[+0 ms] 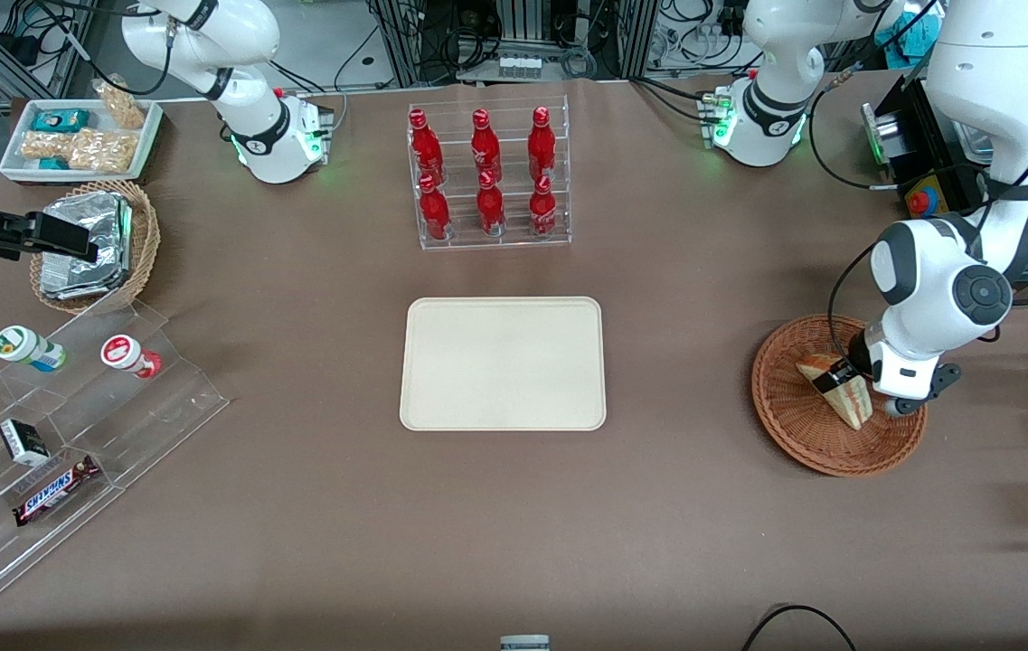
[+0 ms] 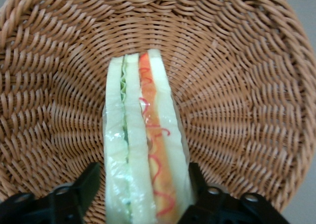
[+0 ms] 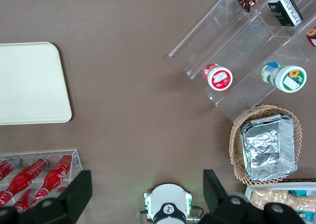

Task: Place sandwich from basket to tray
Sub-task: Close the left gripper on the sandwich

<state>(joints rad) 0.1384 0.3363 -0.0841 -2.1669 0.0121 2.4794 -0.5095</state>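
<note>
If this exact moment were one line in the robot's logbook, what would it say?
phase: grasping | tool: in basket, fingers either side of sandwich | sandwich: not lifted | tray: bare

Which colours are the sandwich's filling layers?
Green and red-orange, clearest in the left wrist view of the sandwich.

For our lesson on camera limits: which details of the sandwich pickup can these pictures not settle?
- Front view: a gripper finger covers part of the sandwich.
- Left wrist view: the picture's edge cuts off the sandwich's end.
- Both views: whether the sandwich will lift cleanly off the basket is unclear.
</note>
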